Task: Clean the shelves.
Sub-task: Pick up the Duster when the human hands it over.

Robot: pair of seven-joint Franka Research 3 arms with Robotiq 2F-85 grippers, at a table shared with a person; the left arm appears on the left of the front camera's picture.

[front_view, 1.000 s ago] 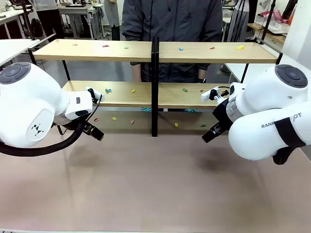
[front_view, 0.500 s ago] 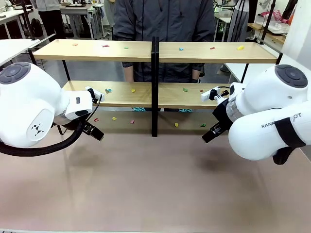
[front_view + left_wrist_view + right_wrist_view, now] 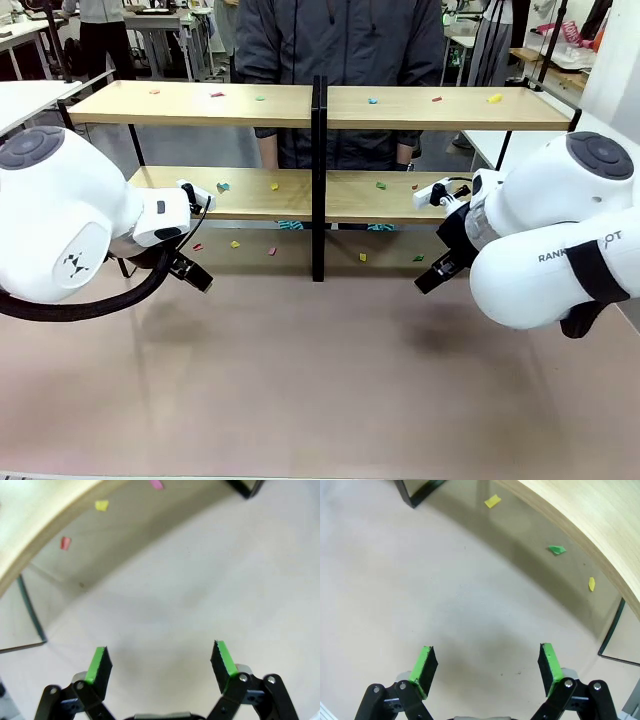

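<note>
Wooden two-tier shelves [image 3: 200, 102], scrap-strewn

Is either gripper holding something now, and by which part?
Nothing is held: the left gripper and the right gripper both stand open and empty.

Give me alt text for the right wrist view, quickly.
The right gripper hangs open and empty above the tan tabletop. Beyond it, a yellow scrap, a green scrap and a smaller yellow scrap lie on that tabletop beneath the light wooden board of the shelves.
</note>
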